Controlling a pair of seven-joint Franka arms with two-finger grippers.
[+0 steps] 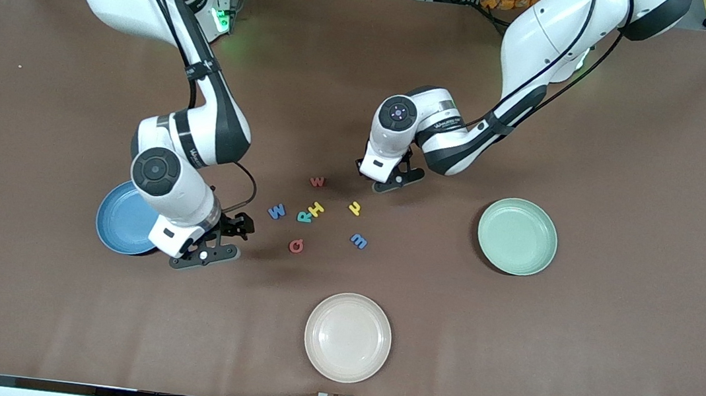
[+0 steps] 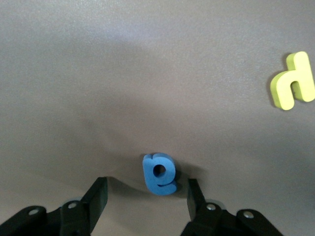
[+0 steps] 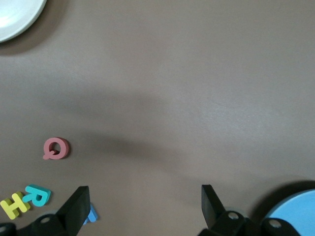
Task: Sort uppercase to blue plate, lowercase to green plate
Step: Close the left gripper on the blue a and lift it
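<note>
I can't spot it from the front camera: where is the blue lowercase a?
The blue a lies on the table under the left gripper, between its open fingers in the left wrist view, with the yellow letter its nearest neighbour.

You've got two white arms w/ dark grey joint bands and round dark caps. Black cables run along each, strapped on. Left end effector (image 1: 397, 180) and right end effector (image 1: 214, 245): black fingers (image 3: 76, 209), silver screws nr the base. Small grey lettering above each wrist.
</note>
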